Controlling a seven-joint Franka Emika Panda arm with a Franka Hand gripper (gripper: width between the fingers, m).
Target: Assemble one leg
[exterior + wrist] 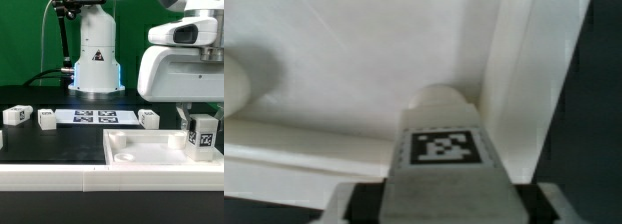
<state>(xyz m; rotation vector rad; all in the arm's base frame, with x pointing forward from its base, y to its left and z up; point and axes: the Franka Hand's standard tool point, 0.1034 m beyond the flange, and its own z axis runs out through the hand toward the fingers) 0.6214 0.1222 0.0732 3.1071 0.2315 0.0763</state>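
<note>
My gripper [203, 124] is shut on a leg [204, 133], a small white post with a black-and-white tag. It holds the leg upright over the near corner of the white panel [140, 152], at the exterior view's right. In the wrist view the leg [445, 135] sits between the two fingers [361, 202], tag facing the camera, its tip pointing down at the panel's floor [349, 80] close beside the raised rim [518, 70]. I cannot tell if the tip touches the panel. A round corner socket [178, 140] stands next to the leg.
Three more legs lie on the black table: one [14, 115] at the exterior view's far left, one [47, 119] beside it and one [148, 119] behind the panel. The marker board [95, 117] lies before the robot base [96, 60].
</note>
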